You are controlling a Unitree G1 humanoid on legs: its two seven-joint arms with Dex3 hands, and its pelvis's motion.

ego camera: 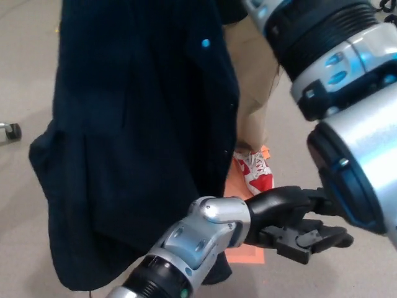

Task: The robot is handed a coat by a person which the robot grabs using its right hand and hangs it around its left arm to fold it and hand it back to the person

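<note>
The coat [136, 143] hangs upright before me, dark navy, soft and creased, filling the left and middle of my view. Its hem bunches low; one small blue stud [205, 43] shows near the top.

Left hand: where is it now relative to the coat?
Head view, lower right of centre: the left hand is just right of the hanging coat, near its lower edge. It is below a person's red shoe, open and empty.
</note>
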